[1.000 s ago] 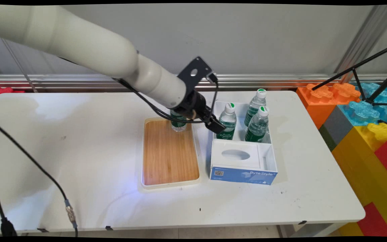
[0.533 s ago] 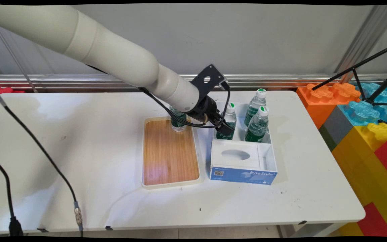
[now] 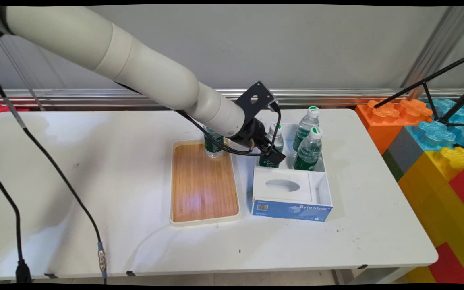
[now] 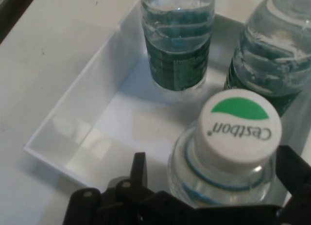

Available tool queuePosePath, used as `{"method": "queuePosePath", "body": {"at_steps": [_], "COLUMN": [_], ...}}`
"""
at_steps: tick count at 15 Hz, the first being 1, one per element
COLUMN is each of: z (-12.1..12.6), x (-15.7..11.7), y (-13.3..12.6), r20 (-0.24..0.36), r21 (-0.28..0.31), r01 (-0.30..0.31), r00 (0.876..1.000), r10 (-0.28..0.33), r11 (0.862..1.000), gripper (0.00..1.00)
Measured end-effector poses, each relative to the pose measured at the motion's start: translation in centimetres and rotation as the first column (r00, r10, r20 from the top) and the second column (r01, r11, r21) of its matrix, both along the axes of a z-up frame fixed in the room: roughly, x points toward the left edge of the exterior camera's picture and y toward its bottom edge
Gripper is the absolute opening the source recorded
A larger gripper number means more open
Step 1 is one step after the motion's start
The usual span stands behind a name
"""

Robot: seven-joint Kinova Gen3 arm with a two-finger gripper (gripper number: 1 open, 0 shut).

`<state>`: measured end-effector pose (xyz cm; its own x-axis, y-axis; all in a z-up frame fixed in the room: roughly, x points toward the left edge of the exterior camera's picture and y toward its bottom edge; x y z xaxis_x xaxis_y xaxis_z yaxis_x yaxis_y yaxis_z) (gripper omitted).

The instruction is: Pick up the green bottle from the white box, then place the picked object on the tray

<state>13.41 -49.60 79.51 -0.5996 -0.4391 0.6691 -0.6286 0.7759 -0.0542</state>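
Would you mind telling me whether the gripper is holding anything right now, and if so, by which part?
Nothing is held. The open gripper straddles the nearest bottle well below its cap, with gaps on both sides.

White tubular arm, black hand, trailing black cables.

A capped bottle is standing upright right at the gripper, its white and green cap well above the two fingers. Just beyond the gripper, two more bottles are standing side by side. All three are sitting in a white box. Off to the gripper's side, well apart from it, a wooden tray is lying on the table and carrying a fourth bottle at its far end. Coloured blocks are piling up past the table's edge, beyond the box.
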Motion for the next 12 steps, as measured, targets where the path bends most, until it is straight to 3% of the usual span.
{"method": "queuePosePath", "body": {"at_steps": [4,5,12], "z": [-0.6,-0.69,-0.87], "x": [-0.38,-0.41,-0.17], "y": [-0.38,-0.44,-0.33], "r20": [-0.013,-0.016,-0.019], "r21": [-0.006,-0.007,-0.005], "r01": [0.003,0.003,0.006], "r00": [1.0,1.0,1.0], "r10": [-0.003,-0.003,-0.006], "r11": [1.0,1.0,1.0], "gripper": [1.0,0.0,0.0]}}
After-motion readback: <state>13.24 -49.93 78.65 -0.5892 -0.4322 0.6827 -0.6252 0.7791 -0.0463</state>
